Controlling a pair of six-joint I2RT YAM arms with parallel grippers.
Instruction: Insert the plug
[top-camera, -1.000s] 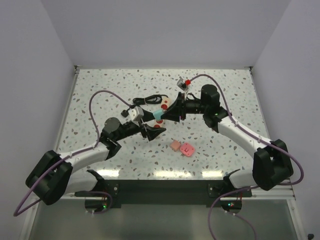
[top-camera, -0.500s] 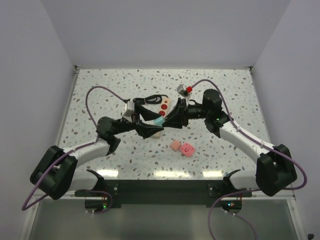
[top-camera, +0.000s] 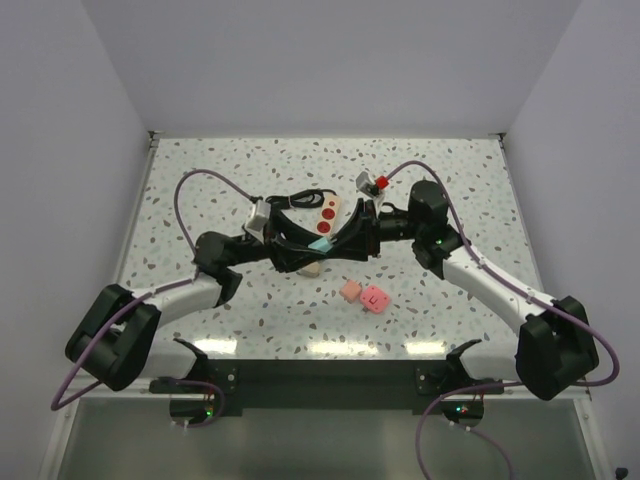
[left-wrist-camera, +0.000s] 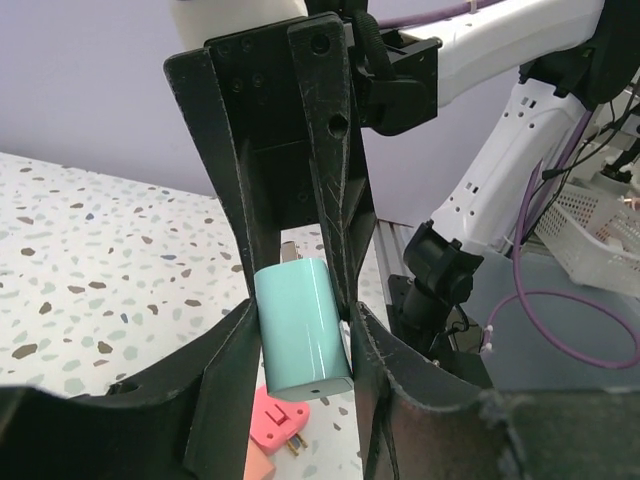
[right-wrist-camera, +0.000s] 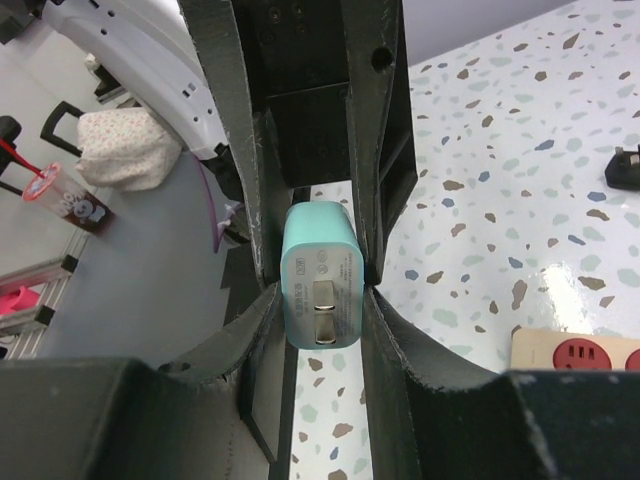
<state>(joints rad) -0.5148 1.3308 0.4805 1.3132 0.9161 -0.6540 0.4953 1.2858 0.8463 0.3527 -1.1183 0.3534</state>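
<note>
A teal plug (top-camera: 320, 243) hangs in the air over the middle of the table, and both grippers grip it from opposite ends. My left gripper (left-wrist-camera: 303, 340) is shut on the teal plug (left-wrist-camera: 300, 325), its fingers pressed against both sides near the smooth back end. From the other side my right gripper (right-wrist-camera: 322, 300) is shut on the same plug (right-wrist-camera: 322, 288), whose two metal prongs face the right wrist camera. The beige power strip (top-camera: 328, 210) with red sockets lies on the table just beyond and below the two grippers.
A pink plug (top-camera: 375, 298) and a salmon block (top-camera: 350, 291) lie on the speckled table in front of the grippers. A black cable with a plug (top-camera: 295, 200) lies behind the strip. Walls close in the table on three sides.
My left gripper has come in from the left and closed its fingers on the teal plug, which the right gripper has held all along. The right arm shifted slightly back toward me.
</note>
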